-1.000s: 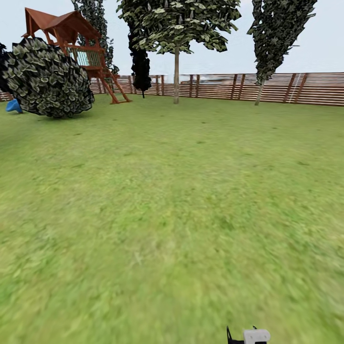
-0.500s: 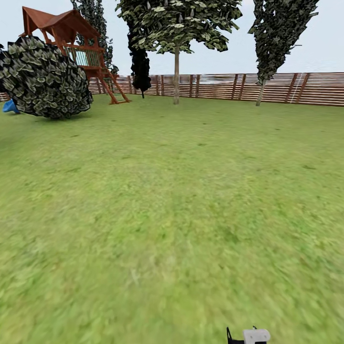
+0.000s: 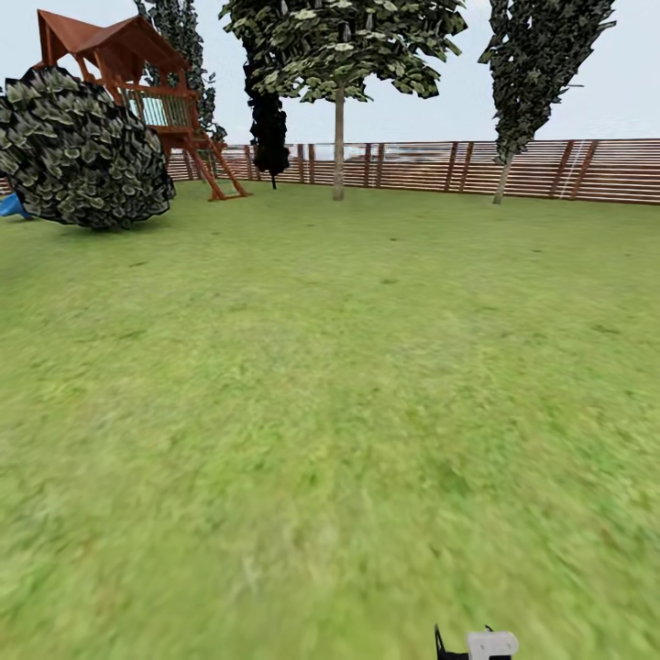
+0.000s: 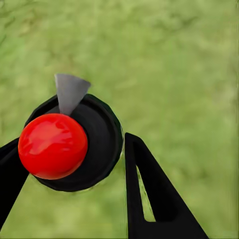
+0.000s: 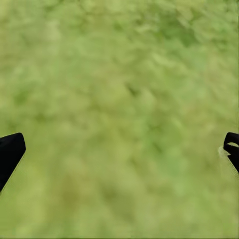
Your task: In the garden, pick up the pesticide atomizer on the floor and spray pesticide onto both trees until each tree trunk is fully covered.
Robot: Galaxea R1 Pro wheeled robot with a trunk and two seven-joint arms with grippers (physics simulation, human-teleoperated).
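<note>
Already the pesticide atomizer (image 4: 74,147) sat between the two black fingers of the left gripper (image 4: 69,184), seen from above in the left wrist view: a round black cap with a glossy red ball and a grey wedge-shaped nozzle, over grass. The fingers stood close on either side of the cap, apparently clamped on it, though the contact itself was not plain. It looked rigid and smooth, probably light (a slick plastic shell, likely to twist in a loose hold), so the hold seemed best kept on the body below the cap, nozzle free. The right gripper (image 5: 119,149) hung wide apart over the lawn (image 3: 330,412), holding nothing. At the head view's upper centre stood one tree (image 3: 339,46), its trunk (image 3: 338,147) before the fence (image 3: 550,170), far off.
</note>
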